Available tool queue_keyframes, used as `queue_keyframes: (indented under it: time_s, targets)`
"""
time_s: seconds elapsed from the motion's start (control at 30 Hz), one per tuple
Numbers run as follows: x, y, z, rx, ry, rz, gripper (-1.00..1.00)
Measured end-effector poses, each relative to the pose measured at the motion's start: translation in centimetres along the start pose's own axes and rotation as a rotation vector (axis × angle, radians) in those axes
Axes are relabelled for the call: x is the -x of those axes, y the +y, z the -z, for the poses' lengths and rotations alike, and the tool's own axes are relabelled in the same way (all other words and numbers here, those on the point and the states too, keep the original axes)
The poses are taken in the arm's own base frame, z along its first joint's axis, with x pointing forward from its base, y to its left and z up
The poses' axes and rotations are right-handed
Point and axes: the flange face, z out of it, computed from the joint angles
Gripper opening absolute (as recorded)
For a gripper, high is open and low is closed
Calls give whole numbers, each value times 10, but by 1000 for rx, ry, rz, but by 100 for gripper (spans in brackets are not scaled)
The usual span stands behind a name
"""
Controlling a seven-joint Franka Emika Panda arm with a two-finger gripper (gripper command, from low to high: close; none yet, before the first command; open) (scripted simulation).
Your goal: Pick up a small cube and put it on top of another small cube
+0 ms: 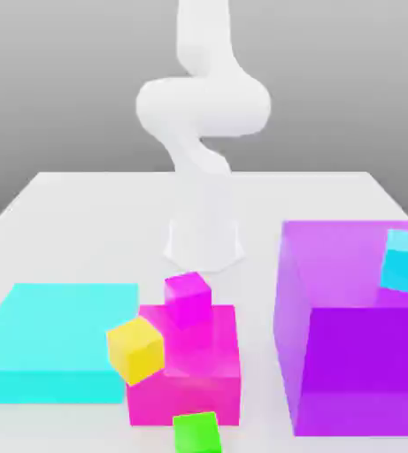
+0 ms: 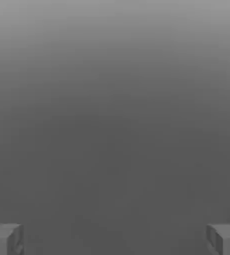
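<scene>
White table, grey backdrop, and the green cube sits right up front!

Pale table (image 1: 269,199) stretching back to its far edge, and there's the white arm (image 1: 204,106), base planted between the two far corners, rising out through the top of the exterior view. Over to the hand view: the gripper (image 2: 115,239) is wide open, fingers well apart, nothing between them, plain grey beyond!

Now the cubes. Small green cube (image 1: 196,433), the one to lift, is just beside the near edge of the magenta block (image 1: 185,398) in the exterior view, partly cut off by the picture's lower border; whether they touch, I can't tell. Its partner, the small magenta cube (image 1: 188,301), shows at the block's far edge, midway along it in the exterior view; its contact with the top is hard to call.

And the small yellow cube (image 1: 136,351), turned at an angle, overlaps that block's left edge in the exterior view! Out on the exterior view's left lies the low, flat cyan slab (image 1: 61,332). Across on the right, the big purple block (image 1: 366,372), with the small cyan cube (image 1: 407,262) showing against its top, near the picture's right border.
</scene>
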Motion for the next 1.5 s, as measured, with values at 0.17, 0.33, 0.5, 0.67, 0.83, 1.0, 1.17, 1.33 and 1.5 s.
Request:
queue_keyframes:
  time_s: [0.17,0.33,0.5,0.67,0.83,1.0,1.17,1.33,1.5]
  targets:
    - [4,5,-97,103,-92,31,0]
    - [20,23,-187,197,-187,61,0]
    - [47,53,-272,284,-288,88,0]
    - [85,93,-348,366,-394,114,0]
    - [133,141,-412,440,-506,138,0]
    - [174,182,-465,472,-559,146,0]
    - [186,194,-483,473,-560,146,-100]
    - [183,190,-477,473,-561,146,-100]
    - [151,169,-436,471,-567,223,-100]
